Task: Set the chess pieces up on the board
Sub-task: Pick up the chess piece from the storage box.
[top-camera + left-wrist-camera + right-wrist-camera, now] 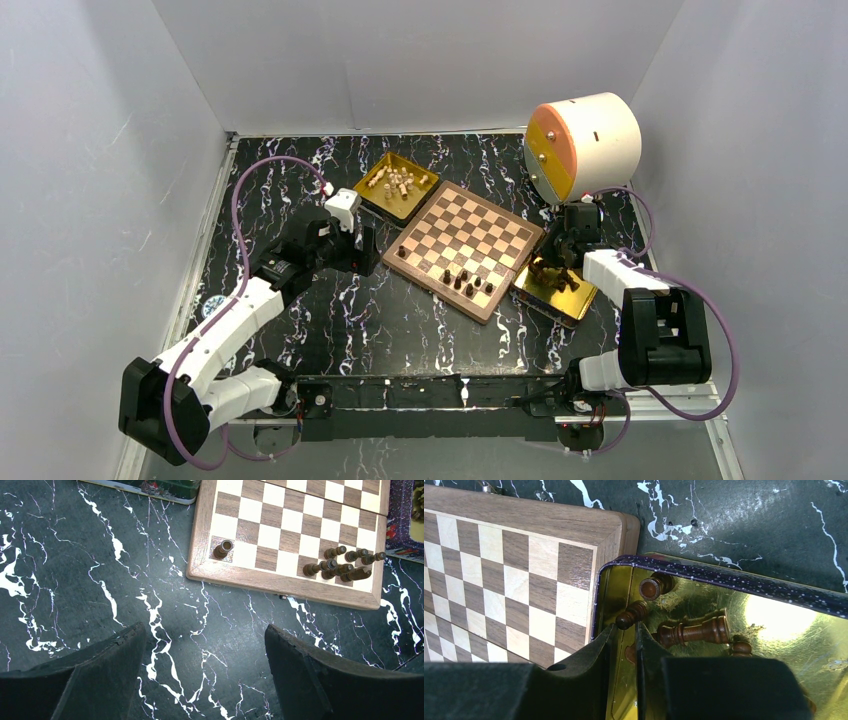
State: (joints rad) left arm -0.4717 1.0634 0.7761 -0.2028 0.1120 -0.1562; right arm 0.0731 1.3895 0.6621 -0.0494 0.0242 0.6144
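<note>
Currently my left tool (204, 632) hangs with its fingers spread wide above the black, white-veined marble counter (100, 580), just off one edge of the square wooden chessboard (240, 577) with tan and brown checks and a reddish border. From that wrist camera, a lone dark brown piece (223, 548) stands on the board's lower-left corner square. A cluster of dark brown wooden pieces (342, 565) crowds the squares at the lower right.

Overhead, the chessboard sits mid-frame. A shiny gold rectangular tray (412, 207) holding small cream pieces (395, 182) lies just off its upper-left edge. A second gold tray (724, 577) with a dark speckled rim sits right against its lower-right corner.

My right tool (626, 629) is down inside that second tray, its fingers drawn nearly together with only a slim gap. A small dark pawn (631, 614) lies right at the tips, and I cannot tell whether it is pinched. More loose dark pieces (696, 630) lie on their sides on the gold floor nearby. A white drum with an orange face (585, 145) stands in the upper right of the overhead frame.
</note>
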